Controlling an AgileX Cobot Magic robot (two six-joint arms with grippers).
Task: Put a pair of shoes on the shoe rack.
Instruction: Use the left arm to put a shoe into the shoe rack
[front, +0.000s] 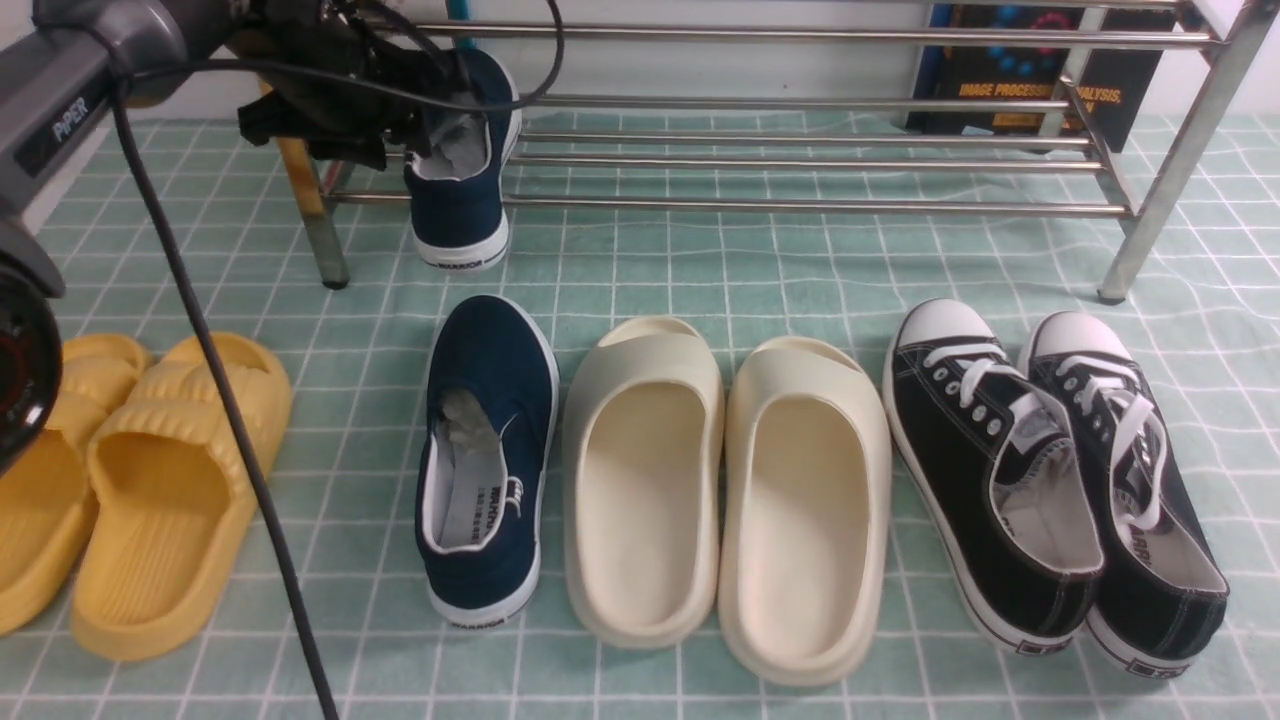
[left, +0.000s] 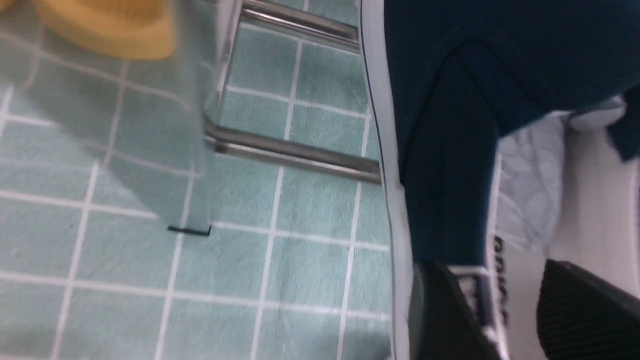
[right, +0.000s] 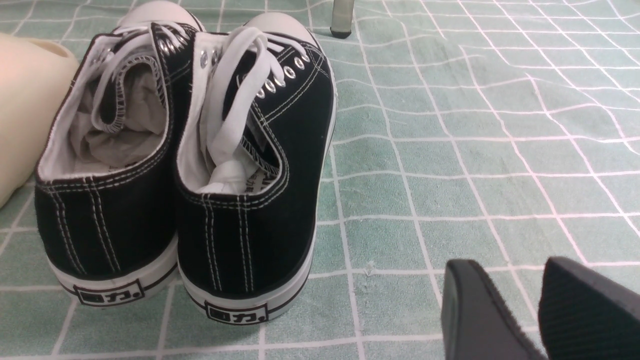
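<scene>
Inspection finds one navy shoe (front: 460, 190) sitting at the left end of the shoe rack (front: 1168, 185). Its toe is pointing far over the lower bars and its heel is hanging past the near bar toward the checked cloth (front: 700, 270) covering the tabletop; contact between heel and cloth cannot be confirmed. The left fingers (left: 440, 315) are standing apart, straddling that shoe's side wall by the heel, one outside and one over the insole, with a gap showing beside the wall. The other navy shoe (front: 490, 460) is lying flat on the cloth, nearer than the rack and just left of the cream slides (front: 640, 480). The black sneakers (front: 1000, 460) are lying to the right and the yellow slides (front: 170, 490) at the far left. The right fingers (right: 475, 310) are hovering low beside the black sneakers' heels, a little apart, holding nothing.
</scene>
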